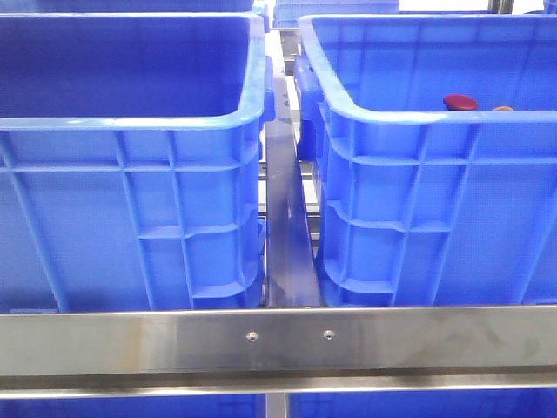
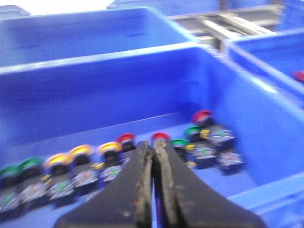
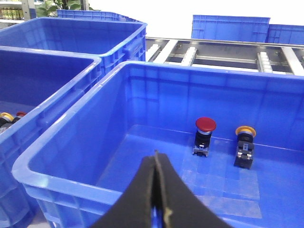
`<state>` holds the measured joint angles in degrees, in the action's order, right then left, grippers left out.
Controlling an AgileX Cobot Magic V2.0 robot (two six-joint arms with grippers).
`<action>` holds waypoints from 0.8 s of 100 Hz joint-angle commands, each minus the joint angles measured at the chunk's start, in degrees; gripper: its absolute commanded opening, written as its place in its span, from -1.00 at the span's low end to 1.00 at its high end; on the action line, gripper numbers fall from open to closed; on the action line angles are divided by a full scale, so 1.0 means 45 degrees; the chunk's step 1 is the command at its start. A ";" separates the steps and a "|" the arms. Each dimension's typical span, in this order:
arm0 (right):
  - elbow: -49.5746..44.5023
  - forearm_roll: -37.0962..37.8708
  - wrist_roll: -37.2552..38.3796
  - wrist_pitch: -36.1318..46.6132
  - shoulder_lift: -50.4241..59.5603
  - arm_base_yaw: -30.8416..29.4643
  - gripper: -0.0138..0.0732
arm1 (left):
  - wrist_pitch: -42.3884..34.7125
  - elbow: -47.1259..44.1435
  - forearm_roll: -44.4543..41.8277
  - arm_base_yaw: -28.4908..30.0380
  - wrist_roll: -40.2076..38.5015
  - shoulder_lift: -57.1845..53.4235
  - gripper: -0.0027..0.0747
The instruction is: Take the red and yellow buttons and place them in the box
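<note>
Left claw over the buttons, pinched tight on nothing

The left claw must open wide, then drop onto one red button or yellow button in the left crate. The box already holds two; the right claw is pinched tight and empty.

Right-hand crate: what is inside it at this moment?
Inside the right crate, a red button and a yellow button stand apart on the floor near the far wall. The closed right gripper hides part of the near floor.
</note>
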<state>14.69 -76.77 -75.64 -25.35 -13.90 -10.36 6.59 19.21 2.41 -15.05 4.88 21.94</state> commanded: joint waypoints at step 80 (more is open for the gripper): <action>0.0292 -0.0380 -0.0115 0.0055 -0.0113 -0.0080 -0.82 | -0.1348 -0.4978 -0.0167 0.3688 -0.0831 -0.5333 -0.98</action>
<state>14.55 -76.77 -75.65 -25.48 -13.90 -10.36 3.83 -0.06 1.05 1.35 1.42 -0.31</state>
